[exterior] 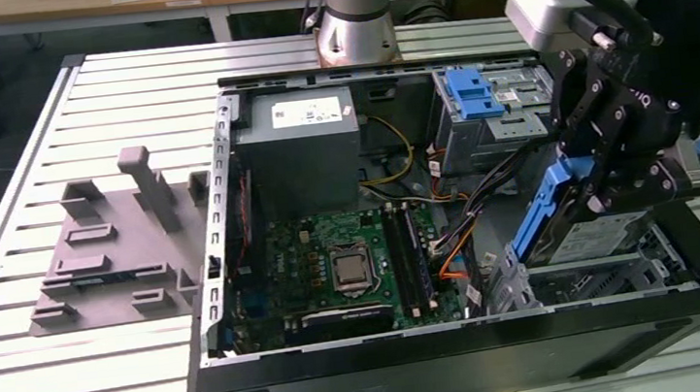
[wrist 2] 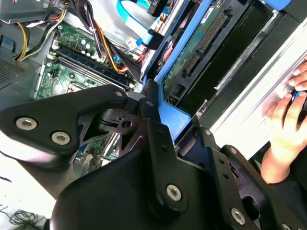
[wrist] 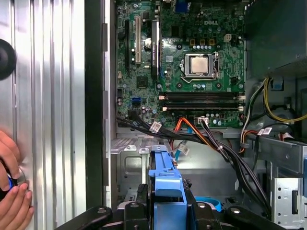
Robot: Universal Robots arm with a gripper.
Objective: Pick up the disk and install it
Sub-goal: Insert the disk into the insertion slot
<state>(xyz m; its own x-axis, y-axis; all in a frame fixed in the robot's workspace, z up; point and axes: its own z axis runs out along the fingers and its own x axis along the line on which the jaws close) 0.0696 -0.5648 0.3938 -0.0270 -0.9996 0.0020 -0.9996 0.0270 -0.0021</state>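
While the open computer case [exterior: 470,344] lies on its side on the slatted metal table [exterior: 118,94], the black gripper [exterior: 613,190] hangs over the end of the case at the exterior view's right, clamped on the disk [exterior: 545,214]. The disk is steeply tilted in its blue carrier, just above what seems to be a metal drive bay [exterior: 592,273]. A person's hand [wrist: 12,201] rests on the table beside the case.

1. My end effector [wrist: 166,192] is matt black, its screw heads bright metal.
2. The disk [exterior: 578,231] has a smooth blue plastic carrier around dull silver metal.
3. The bench [exterior: 105,95] is ribbed, satin-bright metal.
4. The computer case [exterior: 472,364] wall is matt black.
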